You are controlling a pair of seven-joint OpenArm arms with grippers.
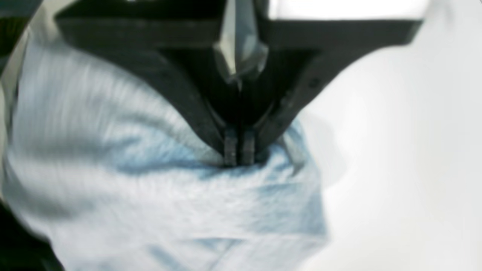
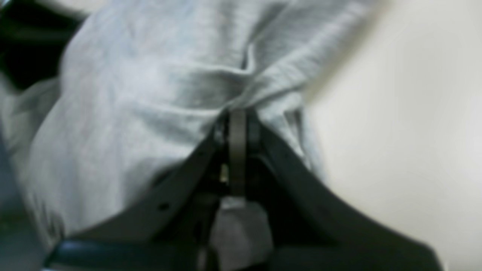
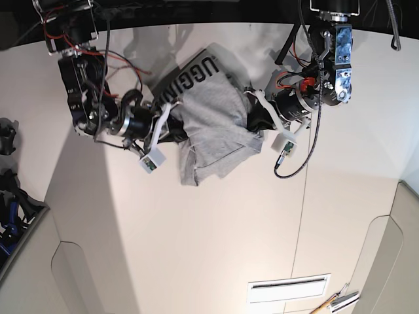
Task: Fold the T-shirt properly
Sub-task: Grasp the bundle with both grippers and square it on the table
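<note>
The light grey T-shirt [image 3: 213,127] hangs bunched between my two arms above the white table, with black block lettering [image 3: 191,74] showing on its far part. My left gripper [image 3: 254,122] is shut on the shirt's right edge. In the left wrist view its fingertips [image 1: 239,152] pinch the fabric [image 1: 150,195]. My right gripper [image 3: 175,131] is shut on the shirt's left edge. In the right wrist view its jaws [image 2: 237,118] are closed on a fold of the cloth [image 2: 143,94]. A loose part of the shirt droops toward the table's front.
The white table [image 3: 196,248] has curved seams and a slotted vent [image 3: 288,288] at the front right. Pencil-like tools [image 3: 335,302] lie at the bottom right. Dark gear [image 3: 8,140] sits at the left edge. Cables hang off both arms.
</note>
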